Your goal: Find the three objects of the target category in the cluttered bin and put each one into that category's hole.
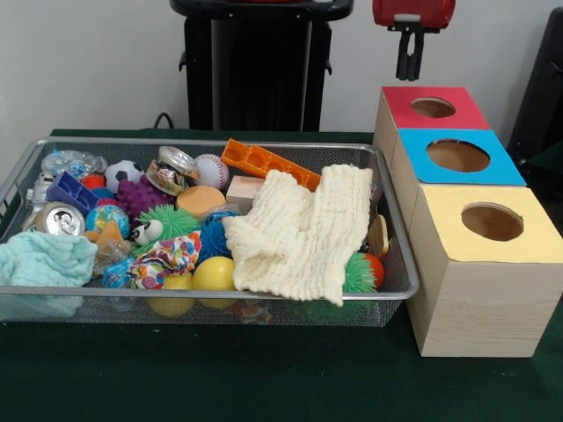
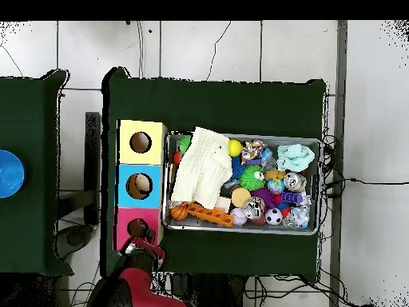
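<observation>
A wire mesh bin point(image 1: 394, 290) holds a jumble of toys, among them a baseball point(image 1: 211, 170), a soccer ball point(image 1: 123, 173), a yellow ball point(image 1: 214, 274), a green spiky ball point(image 1: 171, 220), crushed cans point(image 1: 62, 218) and an orange block point(image 1: 268, 163). A cream cloth point(image 1: 299, 233) covers the bin's right part and hides what lies beneath. To the right stand three wooden boxes with round holes: red point(image 1: 466, 110), blue point(image 1: 493, 167) and yellow point(image 1: 528, 233). My gripper point(image 1: 409, 77) hangs shut and empty above the red box point(image 2: 124, 224), well clear of the bin point(image 2: 244, 134).
A teal cloth point(image 1: 44, 259) lies in the bin's front left corner. In the overhead view the cream cloth point(image 2: 200, 168) sits next to the boxes, and a blue bowl point(image 2: 8, 173) rests on a separate table at the far left. Green felt covers the table point(image 1: 264, 378).
</observation>
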`<control>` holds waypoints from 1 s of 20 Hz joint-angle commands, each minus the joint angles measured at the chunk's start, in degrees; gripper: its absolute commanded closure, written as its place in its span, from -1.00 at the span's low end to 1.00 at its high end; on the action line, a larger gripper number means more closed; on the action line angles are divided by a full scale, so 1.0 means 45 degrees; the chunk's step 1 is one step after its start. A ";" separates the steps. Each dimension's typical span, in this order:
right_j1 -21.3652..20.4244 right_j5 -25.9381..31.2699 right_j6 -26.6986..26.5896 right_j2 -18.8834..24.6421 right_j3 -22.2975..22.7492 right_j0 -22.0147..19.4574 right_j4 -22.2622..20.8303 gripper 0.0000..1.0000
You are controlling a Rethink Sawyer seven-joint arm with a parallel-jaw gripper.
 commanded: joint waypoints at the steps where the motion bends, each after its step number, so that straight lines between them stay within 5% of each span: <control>1: -0.0283 0.2336 0.0101 0.0326 -0.2308 -0.0910 -0.0759 1.00; 20: -0.0147 0.4768 -0.0311 0.1224 -0.4062 -0.3022 -0.3031 1.00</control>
